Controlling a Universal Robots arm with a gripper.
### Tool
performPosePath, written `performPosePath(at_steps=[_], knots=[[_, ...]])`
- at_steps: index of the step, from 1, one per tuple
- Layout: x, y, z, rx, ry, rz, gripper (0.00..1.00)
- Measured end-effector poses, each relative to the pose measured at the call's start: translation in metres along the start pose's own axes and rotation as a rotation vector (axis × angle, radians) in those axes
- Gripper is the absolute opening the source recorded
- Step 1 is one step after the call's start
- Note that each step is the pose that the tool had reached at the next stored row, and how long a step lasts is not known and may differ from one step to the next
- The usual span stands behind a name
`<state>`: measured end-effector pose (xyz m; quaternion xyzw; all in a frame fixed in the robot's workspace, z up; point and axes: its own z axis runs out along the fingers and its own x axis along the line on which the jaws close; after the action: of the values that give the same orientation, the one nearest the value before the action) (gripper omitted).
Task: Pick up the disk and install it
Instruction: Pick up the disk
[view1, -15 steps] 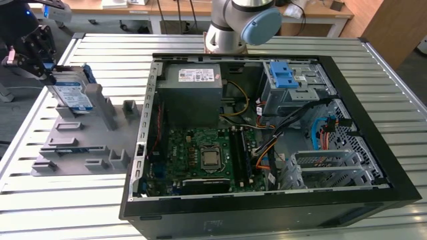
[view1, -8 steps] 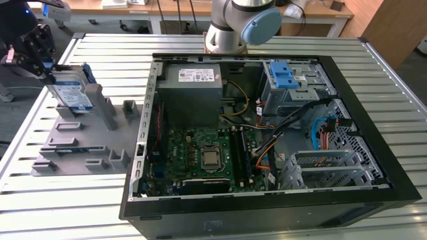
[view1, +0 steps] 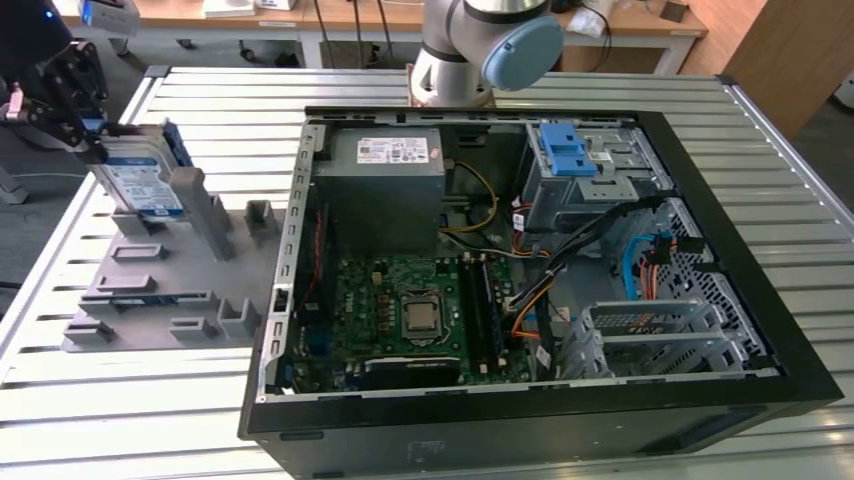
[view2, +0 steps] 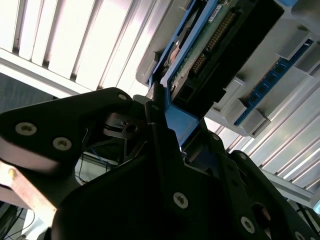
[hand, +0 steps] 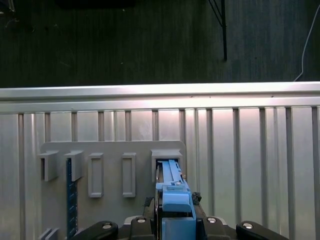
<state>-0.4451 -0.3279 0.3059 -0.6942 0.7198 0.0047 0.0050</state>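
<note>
Slatted metal worktop (view1: 747, 170) carries an open computer case (view1: 747, 330) and a grey rack (view1: 160, 290), where the disk (view1: 140, 182) stands on edge. The gripper (view1: 91, 135) has its fingers (view2: 159, 125) pinched onto the blue frame (hand: 172, 192). It looks dense, rigid and knock-sensitive, best held by the frame edges.

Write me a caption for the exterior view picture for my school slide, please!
Robot jaws grip the disk, standing upright in a grey rack beside the open computer case.
</note>
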Motion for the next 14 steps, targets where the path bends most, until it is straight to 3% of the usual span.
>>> performPosePath(at_steps=[14], knots=[[-0.0002, 0.0001, -0.0149, 0.0013, -0.0012, 0.000, 0.36]])
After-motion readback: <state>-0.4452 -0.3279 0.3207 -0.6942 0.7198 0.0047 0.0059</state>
